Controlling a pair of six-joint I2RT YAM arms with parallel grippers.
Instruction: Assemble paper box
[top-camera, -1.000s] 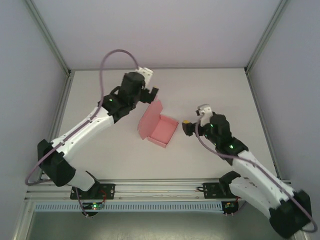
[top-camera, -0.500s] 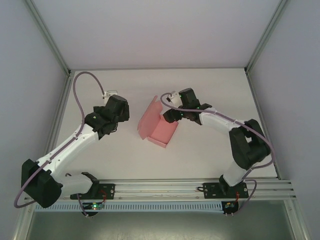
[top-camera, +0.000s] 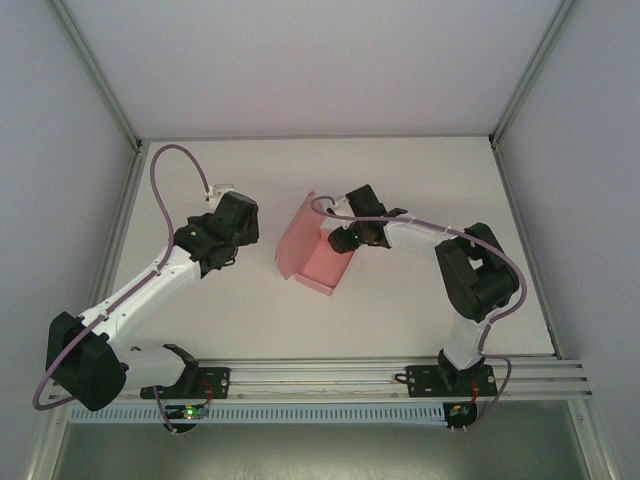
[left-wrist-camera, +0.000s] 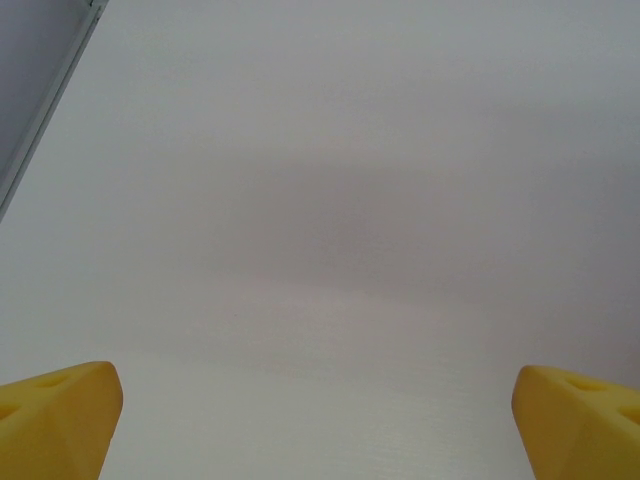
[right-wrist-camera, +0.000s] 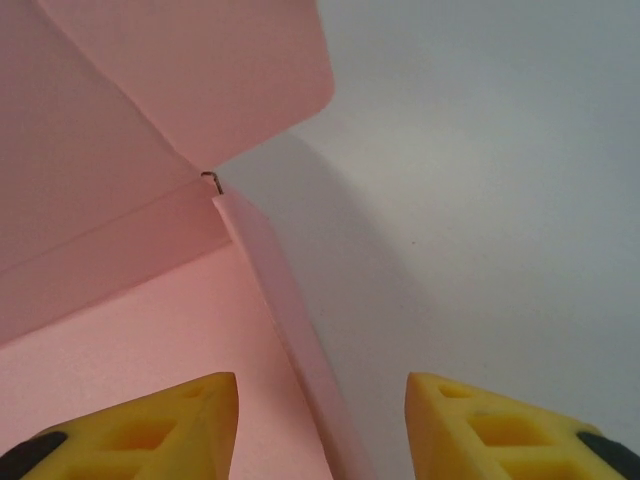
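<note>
The right jaws stand partly apart, astride a side wall of the paper box: one yellow finger hangs over the pink floor inside, the other hangs outside over the desk, and neither visibly touches the wall. The left jaws are wide, their yellow fingers at the bottom corners of the left wrist view above bare desk, well to the left of the box. The box lies open on the desk, its lid standing up on the side towards the left arm; the right arm stretches to it from the box's right side
</note>
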